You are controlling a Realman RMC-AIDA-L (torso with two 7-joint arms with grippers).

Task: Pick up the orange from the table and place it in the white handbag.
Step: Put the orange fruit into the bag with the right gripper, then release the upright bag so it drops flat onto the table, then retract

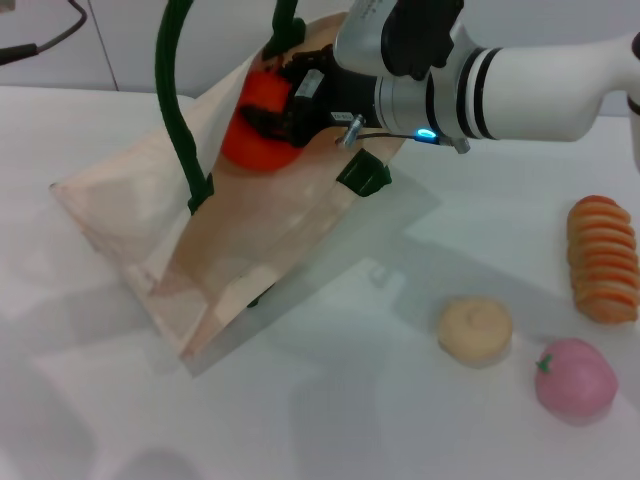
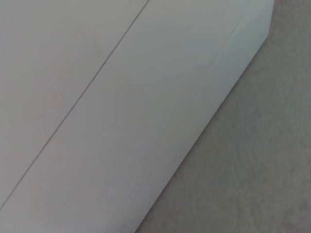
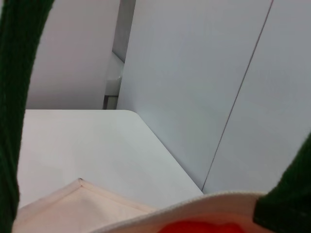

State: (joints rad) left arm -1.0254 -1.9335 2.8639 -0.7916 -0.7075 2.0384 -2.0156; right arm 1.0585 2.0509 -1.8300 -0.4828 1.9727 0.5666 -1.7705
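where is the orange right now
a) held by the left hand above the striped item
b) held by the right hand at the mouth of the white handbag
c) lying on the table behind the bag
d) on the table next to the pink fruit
b: the head view shows the orange gripped by the right hand at the open top of the white handbag, off the table.

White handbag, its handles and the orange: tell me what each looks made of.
The white handbag looks like stiff cream fabric, matte, holding creased flat panels. Its handles look like dark green rope or cord, thick and looped. The orange, held by the right gripper at the bag's mouth, looks like smooth plastic or foam; which one is unclear.
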